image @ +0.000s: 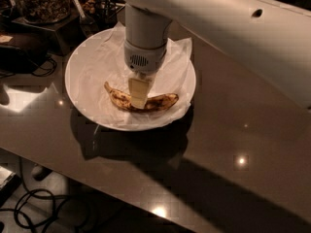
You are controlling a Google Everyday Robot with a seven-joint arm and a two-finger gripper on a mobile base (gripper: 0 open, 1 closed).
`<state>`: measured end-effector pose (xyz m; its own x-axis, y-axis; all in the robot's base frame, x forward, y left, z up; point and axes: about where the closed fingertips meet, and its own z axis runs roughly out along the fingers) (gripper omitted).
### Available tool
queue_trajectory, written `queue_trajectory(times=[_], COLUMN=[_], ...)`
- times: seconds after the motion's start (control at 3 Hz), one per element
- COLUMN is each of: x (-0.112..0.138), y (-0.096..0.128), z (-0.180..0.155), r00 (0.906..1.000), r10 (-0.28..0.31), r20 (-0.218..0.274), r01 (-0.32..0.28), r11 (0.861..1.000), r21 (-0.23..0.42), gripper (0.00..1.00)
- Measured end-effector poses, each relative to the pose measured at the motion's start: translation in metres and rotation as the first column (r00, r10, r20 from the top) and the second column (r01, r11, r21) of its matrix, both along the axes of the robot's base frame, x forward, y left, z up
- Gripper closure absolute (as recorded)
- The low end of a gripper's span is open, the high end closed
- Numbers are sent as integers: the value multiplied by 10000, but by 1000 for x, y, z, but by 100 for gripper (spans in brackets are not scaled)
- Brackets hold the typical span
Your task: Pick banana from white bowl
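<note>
Banana (160,102) in white bowl (75,81), long axis left-right, ends curving up, gripper (138,100) at its middle, grip state indeterminable.

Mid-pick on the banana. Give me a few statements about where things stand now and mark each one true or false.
1. The banana lies inside the white bowl. True.
2. The gripper is down at the middle of the banana. True.
3. The bowl has nothing lining it. False: crinkled white paper lines it, and the banana lies on that paper.
4. The gripper is off to the side of the bowl, over the dark table. False: it is inside the bowl's rim, right at the banana.
5. Jars of nuts stand behind the bowl, at the upper left of the camera view. True.
</note>
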<state>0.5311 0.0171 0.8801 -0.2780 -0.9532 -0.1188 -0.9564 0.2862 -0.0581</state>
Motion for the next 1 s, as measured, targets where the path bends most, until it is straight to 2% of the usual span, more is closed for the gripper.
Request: queue_trajectory(times=[0.67,1.0], x=[7,7], y=[8,10], z=[-16,-32], r00=[9997,9994], r10=[250,349], r20=[87,-75], r01=[-243,-354], r11=[9975,9950], r21=[-665,-930], gripper=[53,55])
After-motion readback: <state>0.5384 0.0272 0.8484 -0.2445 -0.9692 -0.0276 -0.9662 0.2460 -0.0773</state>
